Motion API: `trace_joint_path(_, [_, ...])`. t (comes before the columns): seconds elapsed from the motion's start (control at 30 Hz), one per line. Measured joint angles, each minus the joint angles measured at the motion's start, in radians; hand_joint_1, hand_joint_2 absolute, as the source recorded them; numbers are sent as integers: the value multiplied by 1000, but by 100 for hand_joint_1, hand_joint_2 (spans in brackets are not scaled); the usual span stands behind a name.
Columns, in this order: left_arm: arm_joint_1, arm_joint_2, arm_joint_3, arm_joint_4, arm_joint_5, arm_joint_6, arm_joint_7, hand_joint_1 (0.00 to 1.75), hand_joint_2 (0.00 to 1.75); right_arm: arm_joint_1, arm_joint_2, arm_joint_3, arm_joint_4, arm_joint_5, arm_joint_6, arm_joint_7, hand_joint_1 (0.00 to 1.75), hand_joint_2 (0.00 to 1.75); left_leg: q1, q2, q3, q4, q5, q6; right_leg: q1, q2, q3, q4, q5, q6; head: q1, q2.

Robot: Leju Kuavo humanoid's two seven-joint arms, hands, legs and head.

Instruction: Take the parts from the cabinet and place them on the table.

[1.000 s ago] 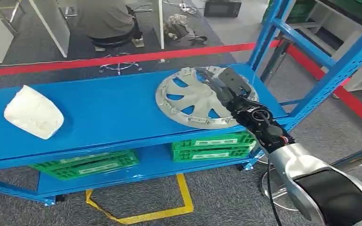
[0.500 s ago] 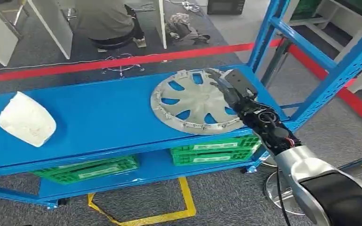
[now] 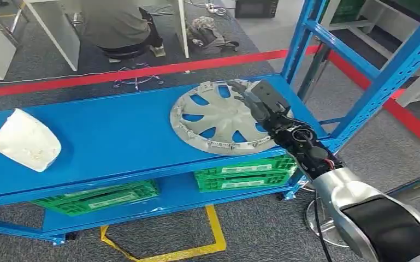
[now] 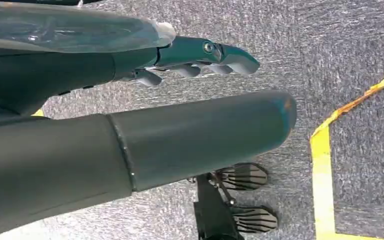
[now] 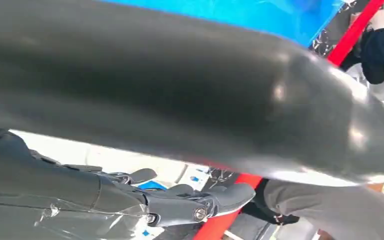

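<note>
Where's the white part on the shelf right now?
In the head view, the white part lies at the blue shelf's left end, well apart from the hubcap.

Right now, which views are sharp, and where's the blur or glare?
Head view: evenly lit and sharp on the hubcap and white part. Right wrist view: a dark, out-of-focus thumb with soft highlights fills most of the frame. Left wrist view: carpet crisp, thumb near the lens slightly soft.
</note>
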Motion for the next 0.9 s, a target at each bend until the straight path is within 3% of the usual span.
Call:
trace_joint_path(0.47, [0,0,0,0,0,2,-4,0,0,0,0,0,-8,0,-2,7,0,0,-1,0,0,0,0,0,-4,-1,0,-1,1,-1,-7,0])
trace_joint_path(0.63, [2,0,0,0,-3,9,-19,0,0,13,0,0,-38,23,-48,74,0,0,-1,0,0,0,0,0,-3,0,0,-1,1,-1,-8,0])
trace_joint_path(0.67, [3,1,0,0,-3,10,-20,0,0,19,-1,0,-45,34,-58,85,0,175,-1,0,0,0,0,0,-3,-1,0,-1,1,-1,-8,0])
trace_joint_path(0.83, [11,0,2,0,12,26,-25,0,0,75,-9,1,-118,105,-80,185,0,175,-1,0,0,0,0,0,-3,0,0,-1,1,-1,-10,0])
trace_joint_path(0.9, [16,-2,10,0,32,40,-15,0,0,119,-28,8,-199,137,-58,280,0,175,-1,0,1,0,0,0,-3,0,0,-1,1,-1,-10,0])
